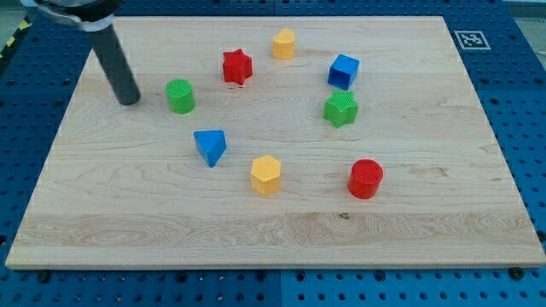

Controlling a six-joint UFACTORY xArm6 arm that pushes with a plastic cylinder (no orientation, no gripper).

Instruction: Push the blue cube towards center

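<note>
The blue cube [344, 71] sits on the wooden board [426, 222] at the upper right of the middle, just above a green star-shaped block [340, 108]. My tip [130, 101] rests on the board at the upper left, far to the left of the blue cube. It stands just left of a green cylinder [180, 96] with a small gap between them.
A red star-shaped block [237, 66] and a yellow heart-shaped block [284, 43] lie near the top. A blue triangular block [210, 146], a yellow hexagonal block [265, 175] and a red cylinder [366, 178] lie lower down. A marker tag [470, 38] sits at the top right corner.
</note>
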